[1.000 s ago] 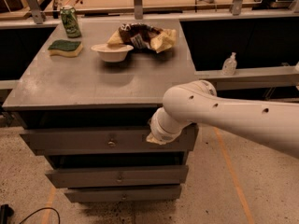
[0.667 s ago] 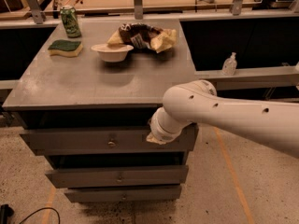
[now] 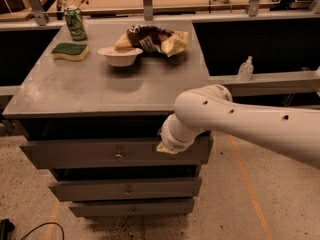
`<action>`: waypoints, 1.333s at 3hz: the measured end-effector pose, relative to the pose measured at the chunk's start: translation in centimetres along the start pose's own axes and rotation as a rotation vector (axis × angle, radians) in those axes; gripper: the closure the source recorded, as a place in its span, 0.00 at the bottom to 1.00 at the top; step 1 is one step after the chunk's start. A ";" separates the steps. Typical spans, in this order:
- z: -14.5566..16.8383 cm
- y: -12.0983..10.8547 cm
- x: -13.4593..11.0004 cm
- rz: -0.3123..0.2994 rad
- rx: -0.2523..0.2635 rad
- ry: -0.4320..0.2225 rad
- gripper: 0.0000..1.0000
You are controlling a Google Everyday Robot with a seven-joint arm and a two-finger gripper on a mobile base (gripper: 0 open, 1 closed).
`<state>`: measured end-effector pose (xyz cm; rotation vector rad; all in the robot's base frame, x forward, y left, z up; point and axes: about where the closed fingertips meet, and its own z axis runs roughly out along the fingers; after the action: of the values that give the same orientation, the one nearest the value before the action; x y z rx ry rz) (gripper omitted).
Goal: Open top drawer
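The top drawer [image 3: 75, 154] is the widest grey front of three, with a small round knob [image 3: 119, 155] at its centre. It stands out a little from the cabinet, with a dark gap above it under the countertop. My white arm [image 3: 235, 121] reaches in from the right. My gripper [image 3: 163, 147] is at the drawer front's upper right edge, mostly hidden behind the wrist. Only a tan tip shows against the drawer front.
Two narrower drawer fronts [image 3: 125, 189] sit below. On the grey countertop [image 3: 100, 91] are a green can [image 3: 75, 22], a green sponge [image 3: 69, 51], a white bowl [image 3: 120, 55] and a crumpled chip bag [image 3: 155, 37]. A sanitizer bottle [image 3: 245, 69] stands on a rail to the right. A black cable [image 3: 30, 230] lies on the floor.
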<state>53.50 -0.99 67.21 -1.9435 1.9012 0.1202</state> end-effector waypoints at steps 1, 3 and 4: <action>-0.1 0.0 0.0 0.000 0.000 0.000 0.36; -0.6 0.9 -0.1 0.010 -0.063 -0.013 0.00; -2.0 3.0 -0.3 0.033 -0.211 -0.042 0.00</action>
<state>50.12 -1.34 68.44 -2.0261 1.9618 0.3827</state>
